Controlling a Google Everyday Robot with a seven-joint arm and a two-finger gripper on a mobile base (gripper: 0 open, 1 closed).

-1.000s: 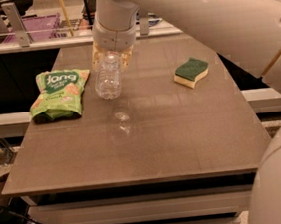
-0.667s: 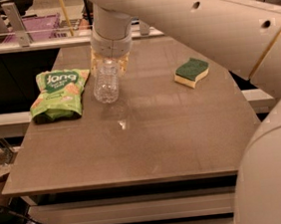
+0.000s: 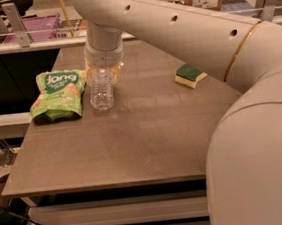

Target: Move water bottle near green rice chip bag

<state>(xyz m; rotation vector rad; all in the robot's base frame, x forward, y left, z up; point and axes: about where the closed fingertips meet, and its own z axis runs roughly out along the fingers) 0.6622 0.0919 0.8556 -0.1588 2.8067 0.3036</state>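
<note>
The clear ribbed water bottle (image 3: 101,92) stands on end right beside the right edge of the green rice chip bag (image 3: 57,93), which lies flat at the table's left side. My gripper (image 3: 104,71) comes down from above under the thick white wrist and is closed around the bottle's upper part, hiding the cap and label. The bottle's lower end is at or just above the tabletop; I cannot tell if it touches.
A green-and-yellow sponge (image 3: 190,75) lies at the right back of the brown table (image 3: 149,139). My big white arm spans the upper right. A railing and a purple crate (image 3: 27,30) stand behind the table. The table's left edge is close to the bag.
The gripper and the bottle have moved left and towards the camera, ending closer to the bag. The bag and sponge have not moved.
</note>
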